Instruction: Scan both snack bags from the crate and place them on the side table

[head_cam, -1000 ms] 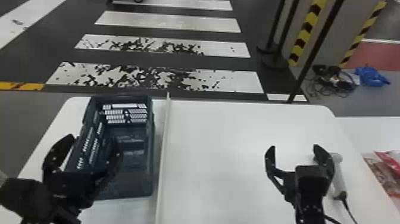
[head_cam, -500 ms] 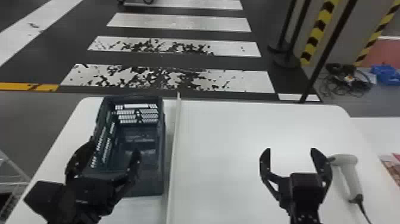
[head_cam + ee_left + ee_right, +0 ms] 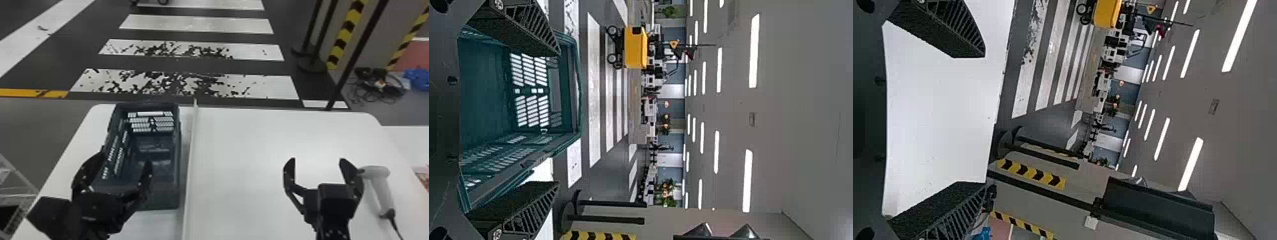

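L gripper spread at crate; R gripper spread nr scanner.

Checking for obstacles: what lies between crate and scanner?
In the head view, the white divider beside the crate, then the right gripper, its jaws open, left of the scanner.

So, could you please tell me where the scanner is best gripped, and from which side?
I'd take the scanner by mid-handle, the right gripper coming down from above, one finger along each long side. It lies on the table, its handle long and slim between the head and the cable.
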Available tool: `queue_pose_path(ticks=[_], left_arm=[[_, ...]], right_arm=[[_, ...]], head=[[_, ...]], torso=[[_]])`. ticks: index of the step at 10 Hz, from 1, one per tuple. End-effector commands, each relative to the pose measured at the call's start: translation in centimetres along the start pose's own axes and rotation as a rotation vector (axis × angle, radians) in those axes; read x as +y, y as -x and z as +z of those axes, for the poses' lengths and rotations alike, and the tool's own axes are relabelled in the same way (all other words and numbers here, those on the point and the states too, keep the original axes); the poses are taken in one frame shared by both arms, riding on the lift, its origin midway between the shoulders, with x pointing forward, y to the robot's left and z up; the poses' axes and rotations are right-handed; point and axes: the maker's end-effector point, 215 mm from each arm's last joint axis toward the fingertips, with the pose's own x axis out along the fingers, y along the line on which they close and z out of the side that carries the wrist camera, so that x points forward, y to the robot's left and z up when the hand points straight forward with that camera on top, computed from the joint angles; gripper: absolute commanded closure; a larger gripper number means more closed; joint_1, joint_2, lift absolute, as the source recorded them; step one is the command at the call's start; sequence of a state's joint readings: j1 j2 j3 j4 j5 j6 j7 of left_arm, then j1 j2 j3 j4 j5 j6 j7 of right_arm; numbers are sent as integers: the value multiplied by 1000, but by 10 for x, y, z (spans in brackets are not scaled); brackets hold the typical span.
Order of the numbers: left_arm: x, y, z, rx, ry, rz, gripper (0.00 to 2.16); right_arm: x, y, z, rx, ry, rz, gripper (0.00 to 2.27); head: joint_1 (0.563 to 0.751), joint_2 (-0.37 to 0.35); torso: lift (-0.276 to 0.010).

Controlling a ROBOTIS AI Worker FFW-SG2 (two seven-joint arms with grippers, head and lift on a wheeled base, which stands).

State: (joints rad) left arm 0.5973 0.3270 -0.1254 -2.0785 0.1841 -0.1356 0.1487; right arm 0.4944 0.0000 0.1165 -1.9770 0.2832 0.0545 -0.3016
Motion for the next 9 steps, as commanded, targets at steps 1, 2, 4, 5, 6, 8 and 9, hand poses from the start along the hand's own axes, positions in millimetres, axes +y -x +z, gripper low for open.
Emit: queue_pose_path(ticks=[1, 2, 4, 5, 6, 8, 9], left_arm=[[1, 1, -1, 2, -2, 1, 73], [2, 1, -1, 3, -4, 0, 73], [3, 3, -1, 4, -7, 2, 73], [4, 2, 2, -1, -8, 1, 73], [3, 3, 2, -1, -7, 1, 73], [4, 2, 3, -2, -9, 0, 73], [4, 2, 3, -2, -9, 0, 76]], right_arm=[[-2, 2, 2, 1, -22, -2, -2], [-4, 2, 1, 13, -23, -5, -2], [-5, 3, 1, 16, -23, -6, -2], [-5, 3, 1, 16, -23, -6, -2], [-5, 4, 1, 16, -23, -6, -2], [-6, 4, 0, 18, -23, -7, -2], [-6, 5, 0, 18, -23, -7, -2]], head=[[695, -19], [695, -19], [695, -21], [695, -21], [695, -20], [695, -20], [695, -20]], torso=[[-98], [-98], [-98], [-98], [-98], [-98], [-98]])
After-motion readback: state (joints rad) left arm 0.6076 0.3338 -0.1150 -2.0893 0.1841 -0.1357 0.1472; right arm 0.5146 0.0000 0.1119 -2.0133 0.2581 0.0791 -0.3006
